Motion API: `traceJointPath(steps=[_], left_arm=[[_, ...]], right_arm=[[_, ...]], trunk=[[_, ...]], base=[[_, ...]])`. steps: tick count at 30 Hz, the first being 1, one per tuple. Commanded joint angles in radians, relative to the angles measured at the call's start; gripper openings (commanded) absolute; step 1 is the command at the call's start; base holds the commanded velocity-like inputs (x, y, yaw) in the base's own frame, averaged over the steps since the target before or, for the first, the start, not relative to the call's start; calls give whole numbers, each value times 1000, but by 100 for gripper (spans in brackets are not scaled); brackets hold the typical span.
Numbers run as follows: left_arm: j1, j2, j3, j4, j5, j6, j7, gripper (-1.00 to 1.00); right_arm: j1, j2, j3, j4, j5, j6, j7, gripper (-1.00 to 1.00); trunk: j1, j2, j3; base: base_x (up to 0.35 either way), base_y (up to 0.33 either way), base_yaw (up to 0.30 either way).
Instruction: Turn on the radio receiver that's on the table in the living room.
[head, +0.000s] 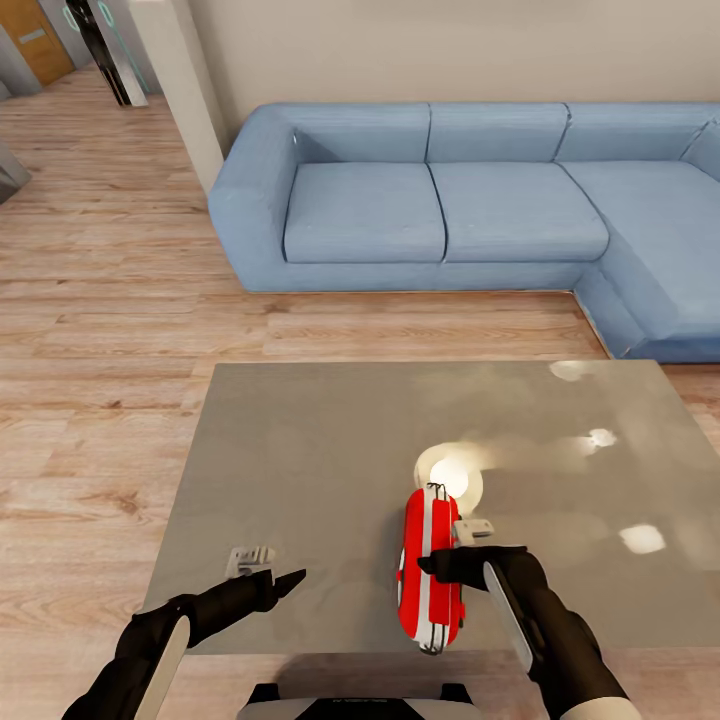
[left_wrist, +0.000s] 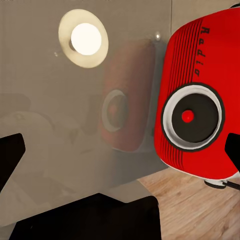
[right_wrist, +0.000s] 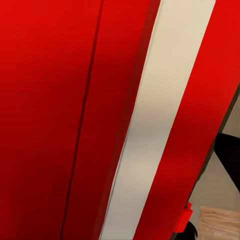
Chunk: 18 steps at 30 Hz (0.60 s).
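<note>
radio near the table edge, right gripper pressing in

the table (head: 300, 450) is wide and glossy, and the radio (head: 430, 570) stands close to its near edge. a hard push from the right gripper (head: 440, 566), which touches its top, could tip or slide it off. i cannot tell how that gripper's jaws stand. the left gripper (head: 275, 583) hangs spread, holding nothing. the radio is red with white stripes and a round dial (left_wrist: 192, 116).

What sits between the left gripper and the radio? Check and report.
Nothing visible. In the head view only bare table lies between the left gripper and the radio; the right gripper is at the radio's other side.
</note>
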Motion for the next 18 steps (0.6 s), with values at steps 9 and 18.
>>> traceJointPath(steps=[9,18], left_arm=[[0,0,0,0,0,0,0,100],[0,0,0,0,0,0,0,100]], right_arm=[[0,-11,-10,-71,47,8,-81,-100],[0,-27,-23,-242,41,93,-75,-100]], trunk=[[0,0,0],[0,0,0]], base=[[0,0,0],[0,0,0]])
